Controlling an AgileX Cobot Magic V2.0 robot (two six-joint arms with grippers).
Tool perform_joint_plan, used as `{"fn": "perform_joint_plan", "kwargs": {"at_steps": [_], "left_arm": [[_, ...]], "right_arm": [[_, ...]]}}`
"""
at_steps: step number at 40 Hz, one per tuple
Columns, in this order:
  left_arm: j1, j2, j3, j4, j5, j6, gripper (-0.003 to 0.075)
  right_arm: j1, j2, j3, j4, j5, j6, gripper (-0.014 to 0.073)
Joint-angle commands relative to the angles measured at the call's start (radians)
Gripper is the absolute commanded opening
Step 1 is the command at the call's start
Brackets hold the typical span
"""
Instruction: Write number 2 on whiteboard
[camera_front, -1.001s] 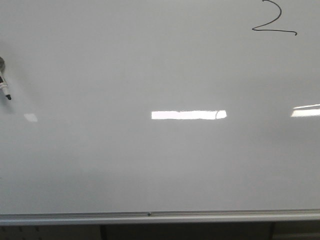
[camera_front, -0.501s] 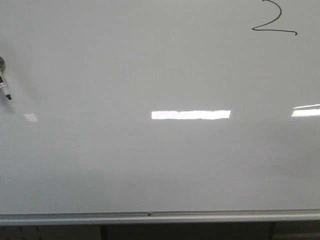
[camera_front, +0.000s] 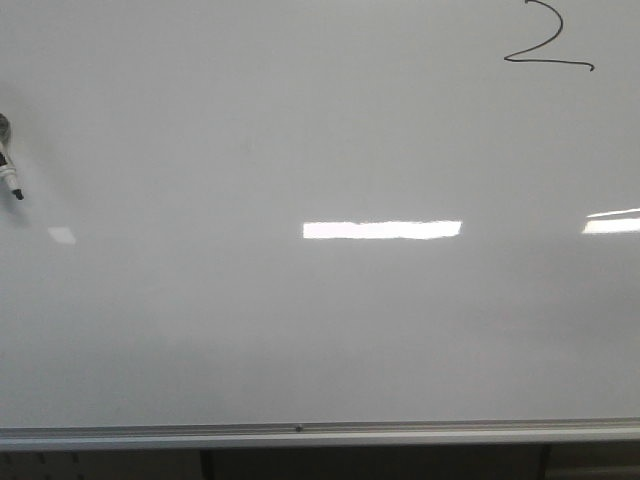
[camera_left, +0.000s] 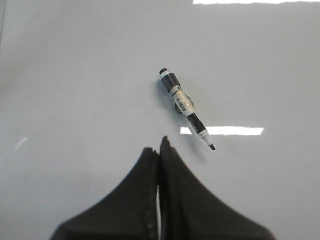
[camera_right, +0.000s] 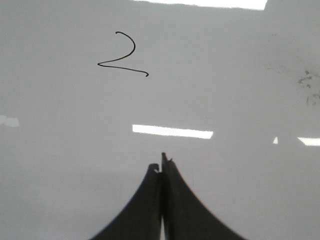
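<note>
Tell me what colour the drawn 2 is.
Black: the 2 is a thin line on the pale whiteboard, clearest in the right wrist view.

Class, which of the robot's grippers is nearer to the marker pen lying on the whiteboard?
Left. The left gripper, shut and empty, sits close beside the marker pen. The right gripper, also shut, faces the number 2; no pen appears in its view.

text: number 2 (camera_front: 548, 40) | on: whiteboard (camera_front: 300, 330) | marker label: unreadable

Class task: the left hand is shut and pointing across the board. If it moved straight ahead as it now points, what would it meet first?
Probably the white-and-black marker pen, lying just ahead of the shut left hand and slightly off its line on the glossy pale whiteboard; depth is unclear.
</note>
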Motion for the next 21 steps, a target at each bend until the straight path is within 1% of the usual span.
{"fn": "perform_joint_plan", "kwargs": {"at_steps": [1,21], "left_arm": [[-0.007,-0.017,0.023,-0.001,-0.084,-0.005,-0.0019],[-0.007,-0.017,0.023,-0.001,-0.084,-0.005,-0.002]], "right_arm": [[-0.007,-0.016,0.0,0.004,-0.086,0.001,-0.0067],[-0.007,-0.016,0.0,0.004,-0.086,0.001,-0.0067]]}}
